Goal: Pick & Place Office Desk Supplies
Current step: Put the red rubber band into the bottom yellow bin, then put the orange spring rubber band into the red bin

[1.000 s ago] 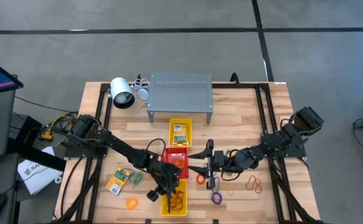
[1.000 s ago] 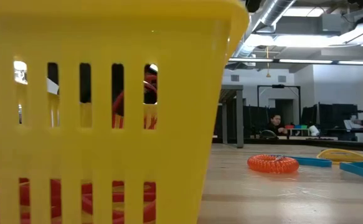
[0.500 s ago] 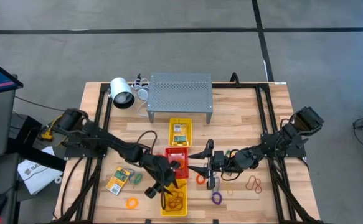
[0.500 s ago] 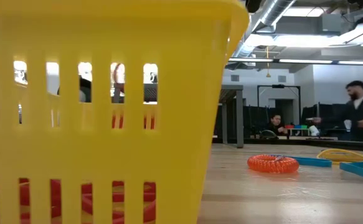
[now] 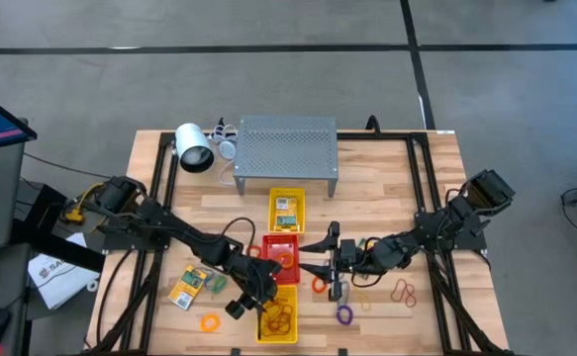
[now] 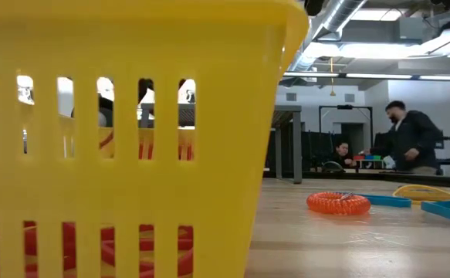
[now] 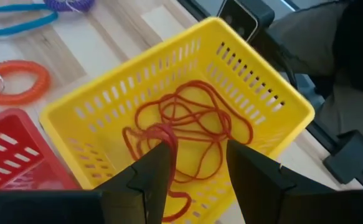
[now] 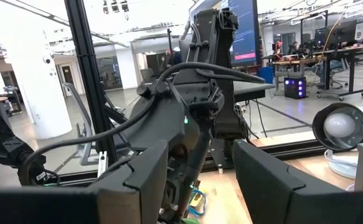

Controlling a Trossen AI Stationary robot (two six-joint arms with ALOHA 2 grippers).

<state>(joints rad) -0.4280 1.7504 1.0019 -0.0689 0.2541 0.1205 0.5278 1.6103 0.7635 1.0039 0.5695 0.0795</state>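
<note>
My left gripper (image 5: 253, 297) (image 7: 197, 155) is open and hovers over the near yellow tray (image 5: 278, 314) (image 7: 187, 124), which holds tangled red rubber bands (image 7: 193, 121). My right gripper (image 5: 326, 262) (image 8: 197, 168) is open and waits beside the red tray (image 5: 279, 252), pointing toward the table's left. The far yellow tray (image 5: 287, 210) holds a card packet. Another card packet (image 5: 188, 287), a green loop (image 5: 216, 284), an orange loop (image 5: 209, 321), an orange coil ring (image 5: 320, 285) (image 6: 338, 202), a purple ring (image 5: 344, 314) and brown bands (image 5: 403, 290) lie flat on the table. My left gripper has a bunched red band (image 7: 161, 132) right at the tip of one finger (image 7: 158, 163), over the tray. Whether the finger touches it, I cannot tell. The rest of that band lies in the tray.
A perforated metal stand (image 5: 286, 148) and a white lamp-like cylinder (image 5: 194, 148) sit at the far side. The near yellow tray's slotted wall (image 6: 132, 154) fills most of the low view. People (image 6: 410, 139) are in the room beyond the table. Bare wood lies right of the trays.
My left gripper has risen a little while staying over the near yellow tray. A person in the room behind has walked leftward across the low view.
</note>
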